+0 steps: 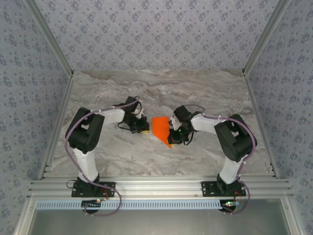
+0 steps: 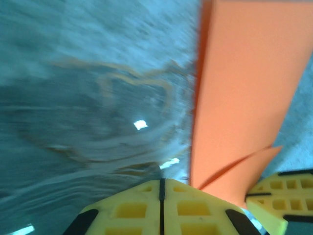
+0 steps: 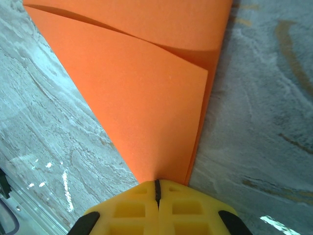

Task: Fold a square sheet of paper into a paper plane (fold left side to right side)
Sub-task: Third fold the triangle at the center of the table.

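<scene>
1. Marbled grey worktop (image 1: 161,88), fenced along its near edge by an aluminium rail (image 1: 156,186). The bare stone gives the paper a flat bed to crease against.
2. Left arm base (image 1: 90,188) and right arm base (image 1: 227,188), bolted side by side on that rail. Both arms bend inward so that their tips meet at mid-worktop.
3. Left end effector (image 1: 142,128): yellow fingers pressed together, nothing visible between them. It sits low over the stone, just beside the paper's left edge. It looks placed to pin or nudge that edge, not to carry it.
4. Right end effector (image 1: 173,137): fingers closed and pressing down on the paper near a pointed corner. The right wrist view shows the paper running under their tips. The press seems meant to anchor or steer the sheet.
5. Square sheet of paper (image 1: 160,128): bright orange, lying between the two end effectors. It is already creased, one layer overlapping another and narrowing toward the pressed corner. It is not yet a dart, and folding appears to be midway.
6. Patterned wallpaper walls (image 1: 156,29) enclose the far side.
</scene>
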Available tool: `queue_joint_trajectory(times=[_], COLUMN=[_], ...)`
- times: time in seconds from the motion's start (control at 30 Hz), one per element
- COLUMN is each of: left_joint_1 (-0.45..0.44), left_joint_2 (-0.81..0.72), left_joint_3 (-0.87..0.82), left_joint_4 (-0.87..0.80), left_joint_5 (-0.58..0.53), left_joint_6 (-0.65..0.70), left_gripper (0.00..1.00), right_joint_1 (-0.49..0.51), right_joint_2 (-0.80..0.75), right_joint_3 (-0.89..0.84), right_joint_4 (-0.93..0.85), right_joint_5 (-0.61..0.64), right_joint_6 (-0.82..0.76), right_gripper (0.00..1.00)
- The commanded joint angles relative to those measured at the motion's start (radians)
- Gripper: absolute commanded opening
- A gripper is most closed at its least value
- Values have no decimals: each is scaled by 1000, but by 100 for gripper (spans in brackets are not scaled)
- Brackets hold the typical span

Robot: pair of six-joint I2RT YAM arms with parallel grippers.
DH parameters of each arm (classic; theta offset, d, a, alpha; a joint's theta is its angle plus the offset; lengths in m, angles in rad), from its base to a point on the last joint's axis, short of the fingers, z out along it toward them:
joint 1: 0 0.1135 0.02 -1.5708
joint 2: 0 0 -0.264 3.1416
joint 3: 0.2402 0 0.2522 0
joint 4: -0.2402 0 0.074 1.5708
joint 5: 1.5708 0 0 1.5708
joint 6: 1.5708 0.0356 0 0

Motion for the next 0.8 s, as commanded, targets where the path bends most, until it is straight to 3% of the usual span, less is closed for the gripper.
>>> queue_joint_trajectory(times=[0.0,0.13,0.23,0.5,0.77], left_joint_1=[58,66,66,66,35], left_joint_2=[-90,-172,-237,-428,-488], left_joint_3=[8,4,-13,-221,-399], left_joint_4=[-50,-59,-58,85,312], left_joint_5=[-125,-138,-146,-133,-40], left_joint_6=[25,26,15,-123,-308], left_gripper=[12,21,28,50,55], right_joint_1=[-1,-1,-1,-3,-36], right_joint_2=[26,-16,-61,-227,-375], right_joint_3=[-40,-3,15,22,-71], right_joint_4=[-55,-56,-29,-26,35], right_joint_5=[165,177,182,295,349], right_joint_6=[11,4,-1,-53,-76], right_gripper=[2,9,20,44,67])
